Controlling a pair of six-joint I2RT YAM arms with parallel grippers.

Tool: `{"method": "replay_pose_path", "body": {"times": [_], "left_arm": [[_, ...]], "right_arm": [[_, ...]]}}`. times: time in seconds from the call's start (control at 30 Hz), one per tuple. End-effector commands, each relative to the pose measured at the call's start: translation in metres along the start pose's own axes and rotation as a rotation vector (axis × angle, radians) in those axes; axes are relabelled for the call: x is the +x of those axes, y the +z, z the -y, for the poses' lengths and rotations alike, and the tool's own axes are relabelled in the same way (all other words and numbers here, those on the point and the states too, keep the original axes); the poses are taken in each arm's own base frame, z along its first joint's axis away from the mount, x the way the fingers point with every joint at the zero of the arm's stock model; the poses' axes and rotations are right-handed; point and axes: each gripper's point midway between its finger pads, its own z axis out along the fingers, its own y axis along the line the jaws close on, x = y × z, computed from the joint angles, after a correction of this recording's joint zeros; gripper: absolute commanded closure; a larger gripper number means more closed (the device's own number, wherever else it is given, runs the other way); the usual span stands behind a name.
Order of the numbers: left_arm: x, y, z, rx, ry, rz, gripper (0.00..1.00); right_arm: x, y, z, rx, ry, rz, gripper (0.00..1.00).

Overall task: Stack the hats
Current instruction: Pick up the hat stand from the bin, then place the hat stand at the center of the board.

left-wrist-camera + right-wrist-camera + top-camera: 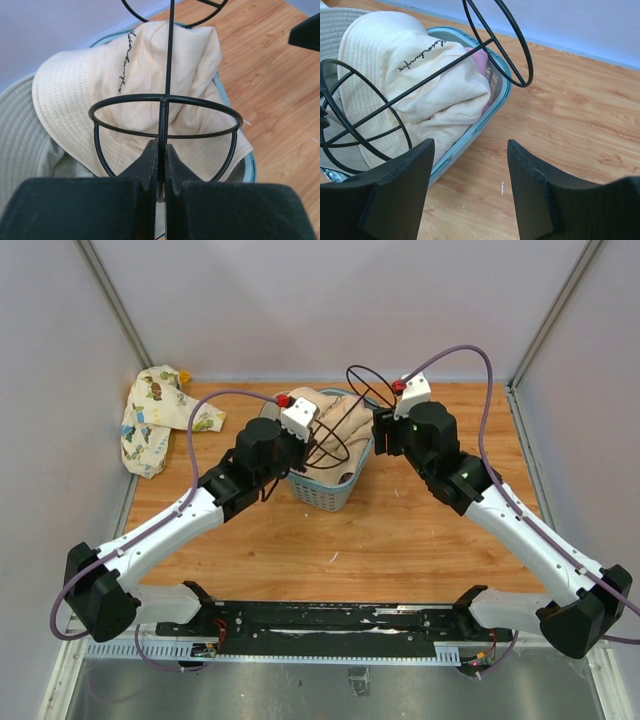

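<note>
**A:** What is the room like?
**B:** A wooden desk [400,540], closed in by pale walls [330,300] at the back and on both sides. A cream cloth with cartoon prints [155,420] lies crumpled at the far left corner.
**A:** Where are the hats?
**B:** In a blue-grey mesh basket [325,495] near the middle of the desk, between the two arms. A beige hat [150,70] with a line of dark script lies on top and spills over the rim. A grey hat [20,135] shows its brim beside it, and a bit of a pink hat [479,62] peeks out underneath.
**A:** And the left hand?
**B:** The left hand [161,150] has its fingers pressed together, pinching the straight rod of a black wire frame [164,98]. The frame's rings arch over the beige hat.
**A:** The right one?
**B:** The right hand [470,150] is spread, with nothing between its fingers. It hangs over bare desk just beside the basket, with the frame's far ring ahead of it. I cannot tell whether it touches the wire.
</note>
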Motion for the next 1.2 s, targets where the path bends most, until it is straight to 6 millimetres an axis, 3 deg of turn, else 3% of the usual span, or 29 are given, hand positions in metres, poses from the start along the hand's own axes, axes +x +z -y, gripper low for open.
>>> {"method": "replay_pose_path", "body": {"times": [0.0, 0.17, 0.33, 0.83, 1.17], "left_arm": [[-0.079, -0.021, 0.009, 0.059, 0.02, 0.211, 0.99], [-0.099, -0.03, 0.013, 0.092, 0.055, 0.243, 0.99], [-0.117, -0.038, 0.02, 0.142, 0.083, 0.276, 0.99], [-0.152, -0.057, 0.057, 0.359, 0.183, 0.347, 1.0], [-0.143, -0.062, 0.088, 0.471, 0.294, 0.316, 0.99]], "right_arm": [[-0.028, -0.01, -0.007, -0.015, -0.02, 0.069, 0.4], [-0.038, -0.018, -0.018, -0.039, -0.076, 0.092, 0.4], [-0.047, -0.032, -0.014, -0.027, -0.187, 0.125, 0.41], [-0.03, -0.078, -0.012, -0.085, -0.341, 0.147, 0.4], [-0.044, -0.144, -0.033, -0.306, -0.148, 0.232, 0.38]]}}
